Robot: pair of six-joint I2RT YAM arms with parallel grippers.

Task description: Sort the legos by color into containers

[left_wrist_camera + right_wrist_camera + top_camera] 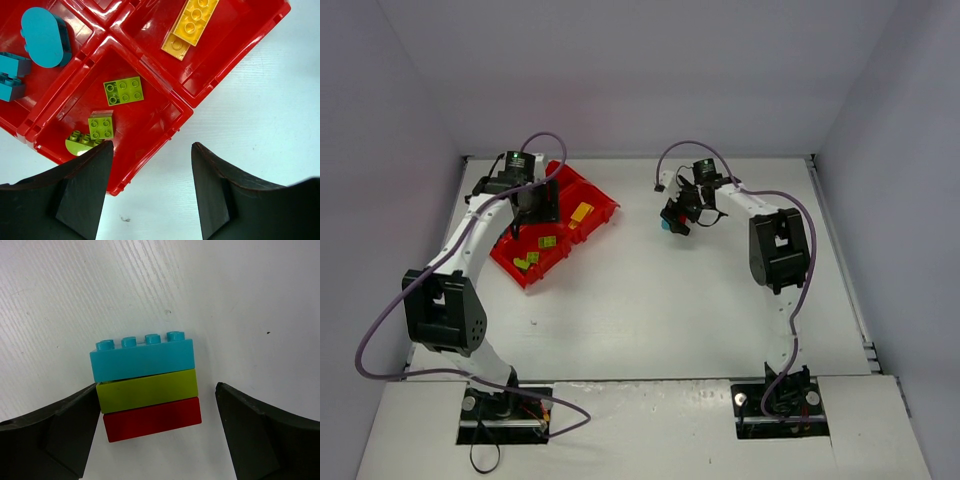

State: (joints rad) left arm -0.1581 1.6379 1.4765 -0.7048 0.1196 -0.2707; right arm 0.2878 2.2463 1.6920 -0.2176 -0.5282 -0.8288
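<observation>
The three-brick stack (147, 390) lies on its side on the white table (650, 310), right of centre and toward the far side, well apart from the red tray (605, 208) at the far left. It is a teal brick (142, 359), a lime brick (147, 389) and a red brick (152, 419) pressed together, with the teal studs showing.

Our right gripper (156, 386) straddles the stack with its jaws wide open and holds nothing. One finger (75, 425) sits at or just touching the lime brick's end; the other stands clear of the opposite end.

Our left gripper (152, 144) hangs above the tray's near corner, jaws partly open and empty. Below it we see lime pieces (123, 91) in one compartment, yellow pieces (192, 22) in another and teal pieces (45, 37) in a third.

We judge the stack to be light, rigid and hard, so it will not crush. Its glossy faces look slippery, though, and only stud friction holds the layers together. The best hold seems to be across the short ends, centred on the lime layer, so the pads bear on flat walls and not on studs. A skewed squeeze could spin the stack on the smooth table or pop a layer off. Sorting by colour means pulling the three apart, which probably needs both grippers.
</observation>
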